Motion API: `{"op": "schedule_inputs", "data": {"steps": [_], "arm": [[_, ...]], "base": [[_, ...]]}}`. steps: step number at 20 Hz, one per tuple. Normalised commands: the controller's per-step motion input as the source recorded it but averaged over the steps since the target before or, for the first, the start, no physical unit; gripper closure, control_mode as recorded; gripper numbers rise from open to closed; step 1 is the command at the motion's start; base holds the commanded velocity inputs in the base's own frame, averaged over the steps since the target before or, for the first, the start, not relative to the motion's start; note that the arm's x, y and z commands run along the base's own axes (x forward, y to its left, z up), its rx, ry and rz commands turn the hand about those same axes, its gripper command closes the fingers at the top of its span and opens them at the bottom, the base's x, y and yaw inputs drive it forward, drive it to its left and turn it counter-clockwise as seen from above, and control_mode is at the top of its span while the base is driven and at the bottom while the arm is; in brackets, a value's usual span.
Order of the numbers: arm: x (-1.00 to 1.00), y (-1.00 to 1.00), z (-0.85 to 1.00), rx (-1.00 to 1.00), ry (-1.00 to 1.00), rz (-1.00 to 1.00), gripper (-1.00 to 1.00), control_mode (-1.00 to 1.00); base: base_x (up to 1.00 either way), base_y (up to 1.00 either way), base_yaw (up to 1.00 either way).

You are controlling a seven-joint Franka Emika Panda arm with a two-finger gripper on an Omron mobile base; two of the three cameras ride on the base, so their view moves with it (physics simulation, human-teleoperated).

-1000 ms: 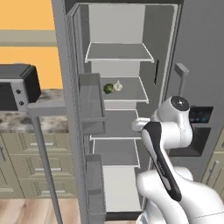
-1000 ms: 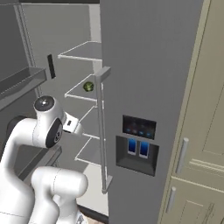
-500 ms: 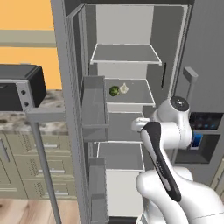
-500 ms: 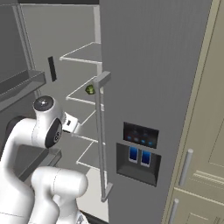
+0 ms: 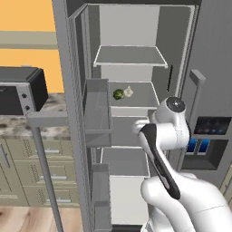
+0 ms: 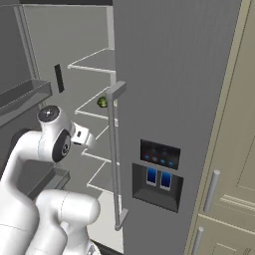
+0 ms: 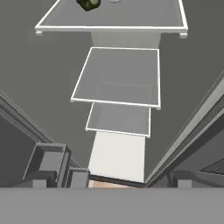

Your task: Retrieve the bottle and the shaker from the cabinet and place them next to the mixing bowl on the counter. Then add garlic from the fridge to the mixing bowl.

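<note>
The fridge [image 5: 136, 68] stands with its left door [image 5: 97, 118] swung wide, showing grey shelves. On the middle shelf lies the small white garlic [image 5: 128, 92] beside a green vegetable [image 5: 118, 94], which is also in the right base view [image 6: 102, 102] and at the top of the hand view [image 7: 89, 4]. My gripper [image 7: 111, 183] is open and holds nothing, its tips wide apart. It hangs in front of the fridge opening, higher than the garlic's shelf, looking down over the lower shelves [image 7: 120, 76]. The bottle, shaker and mixing bowl are out of view.
The fridge's right door [image 6: 169, 99] is shut, with a bar handle [image 6: 115, 154] and a blue-lit dispenser [image 6: 157, 174]. Bins [image 5: 97, 106] line the open left door. A black microwave [image 5: 18, 90] sits on the counter [image 5: 27, 122] to the left, above the drawers.
Both base views have shifted and the fridge looks nearer, so the base has driven. The arm keeps much the same pose, and the garlic and green vegetable stay on their shelf.
</note>
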Motion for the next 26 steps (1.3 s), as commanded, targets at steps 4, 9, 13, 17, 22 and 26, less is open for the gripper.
{"op": "schedule_inputs", "data": {"steps": [4,9,13,17,22,26], "arm": [[0.04,-0.01,0.29,0.0,-0.11,-0.1,-1.0,-1.0],[0.11,-0.22,0.35,0.02,-0.11,-0.05,-1.0,-1.0],[0.05,-0.01,0.22,0.07,-0.02,-0.3,-1.0,-1.0],[0.2,0.0,0.33,0.07,-0.1,-0.27,-1.0,-1.0],[0.36,0.0,0.48,0.09,-0.04,-0.17,-1.0,-1.0],[0.37,0.0,0.37,0.17,-0.05,-0.05,-1.0,-1.0]], "base": [[0.0,0.0,0.0],[0.0,0.0,0.0],[0.0,0.0,0.0],[0.0,0.0,0.0],[0.0,0.0,0.0],[0.0,0.0,0.0]]}}
